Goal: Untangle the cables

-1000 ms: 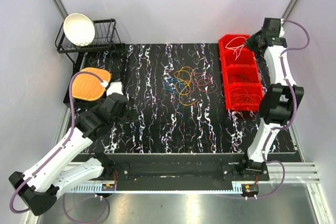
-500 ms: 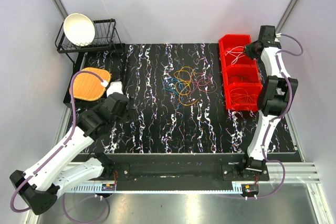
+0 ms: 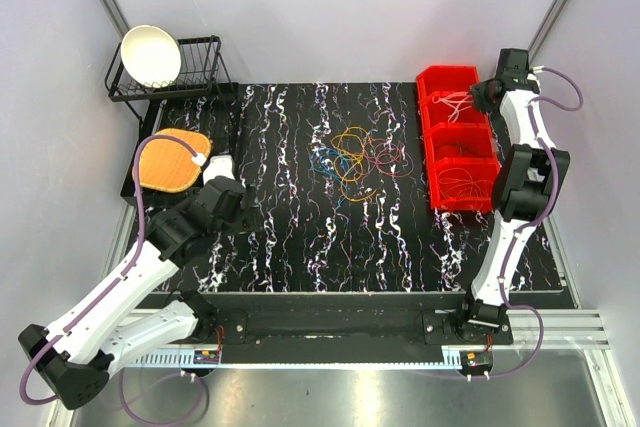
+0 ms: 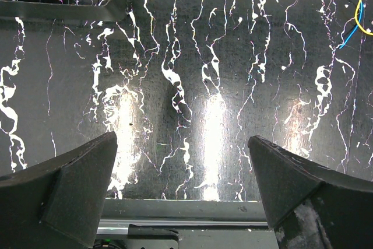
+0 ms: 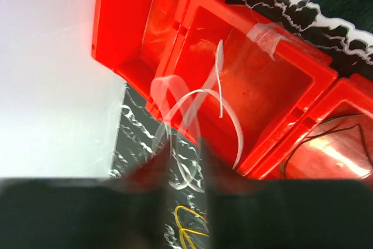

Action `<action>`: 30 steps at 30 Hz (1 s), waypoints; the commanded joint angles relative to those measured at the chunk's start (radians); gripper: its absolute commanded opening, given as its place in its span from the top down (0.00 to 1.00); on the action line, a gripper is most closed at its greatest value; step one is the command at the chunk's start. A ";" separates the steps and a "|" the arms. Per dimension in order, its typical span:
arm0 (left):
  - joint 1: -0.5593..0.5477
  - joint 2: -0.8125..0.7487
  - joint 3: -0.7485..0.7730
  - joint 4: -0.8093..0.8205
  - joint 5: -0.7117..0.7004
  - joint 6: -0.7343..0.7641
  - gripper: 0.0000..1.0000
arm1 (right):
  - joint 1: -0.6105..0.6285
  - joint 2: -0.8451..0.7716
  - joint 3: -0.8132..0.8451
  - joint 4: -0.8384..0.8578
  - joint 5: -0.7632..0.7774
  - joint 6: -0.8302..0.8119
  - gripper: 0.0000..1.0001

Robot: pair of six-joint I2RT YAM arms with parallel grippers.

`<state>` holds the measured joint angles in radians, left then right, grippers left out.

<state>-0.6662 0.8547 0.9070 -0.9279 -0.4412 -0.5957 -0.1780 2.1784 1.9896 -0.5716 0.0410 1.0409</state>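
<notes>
The cables (image 3: 355, 159) lie as a loose tangle of orange, yellow, blue, red and purple loops at the middle of the black marbled mat. A blue and a yellow loop show at the top right of the left wrist view (image 4: 355, 16). My left gripper (image 3: 215, 167) is open and empty over the mat's left side, its fingers (image 4: 58, 185) wide apart. My right gripper (image 3: 482, 97) hovers over the red bins (image 3: 440, 152) at the back right. Its blurred jaws (image 5: 183, 161) stand nearly closed on a white cable (image 5: 230, 109) that loops over a bin compartment.
A black wire rack (image 3: 200, 72) with a white bowl (image 3: 150, 55) stands at the back left, with an orange woven pad (image 3: 172, 160) in front of it. The nearest red bin compartment holds thin cables (image 3: 465, 185). A yellow loop (image 5: 189, 231) shows at the bottom of the right wrist view.
My right gripper has come down above the bins, and the white cable shifted with it. The left arm has barely moved.
</notes>
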 commanded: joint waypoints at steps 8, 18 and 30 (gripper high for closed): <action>0.005 -0.009 0.003 0.024 -0.007 -0.004 0.01 | -0.011 -0.049 0.066 0.071 -0.128 -0.048 0.29; 0.005 -0.005 0.000 0.023 -0.004 -0.010 0.01 | -0.009 -0.190 -0.106 0.251 -0.383 -0.174 0.40; 0.004 0.004 -0.011 0.050 0.038 -0.022 0.01 | 0.087 -0.344 -0.327 0.243 -0.546 -0.283 0.41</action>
<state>-0.6662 0.8528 0.9058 -0.9264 -0.4294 -0.6022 -0.1452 1.9099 1.7187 -0.3393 -0.4393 0.8322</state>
